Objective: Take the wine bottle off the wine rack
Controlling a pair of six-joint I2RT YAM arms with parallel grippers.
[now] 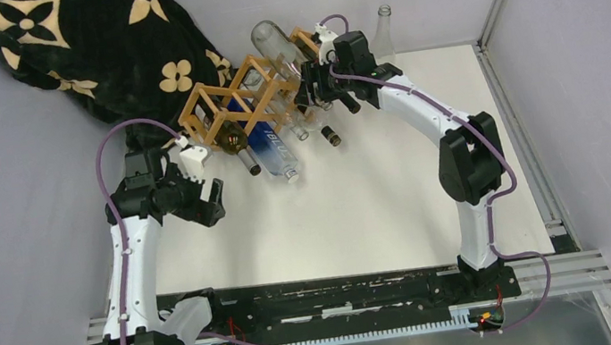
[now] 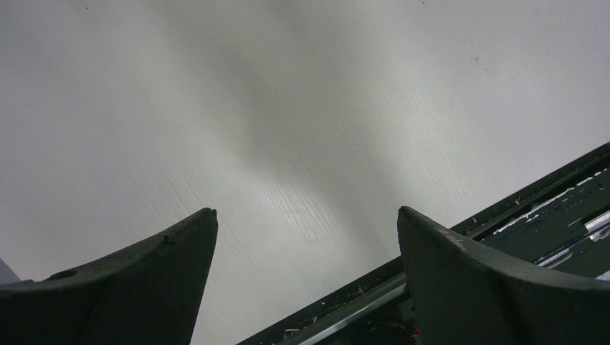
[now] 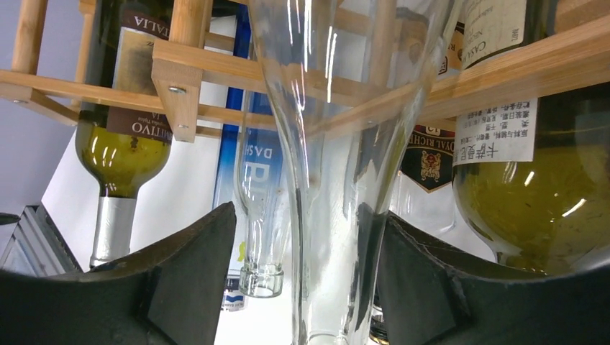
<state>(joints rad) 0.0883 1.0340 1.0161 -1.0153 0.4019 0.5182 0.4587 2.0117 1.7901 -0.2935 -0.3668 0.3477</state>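
Observation:
The wine rack, a light wooden lattice, stands at the back of the table with several bottles lying in its cells. A clear glass wine bottle sticks out of its far side. Up close its neck runs between the fingers of my right gripper. The right finger lies against the glass, while a gap shows at the left finger, so the gripper is open. My left gripper hangs open over bare table, left of and nearer than the rack.
Green bottles and a blue bottle lie in the rack, necks pointing at the near side. A black flowered bag sits behind the rack at left. A clear bottle stands at the back right. The black base rail runs along the near edge.

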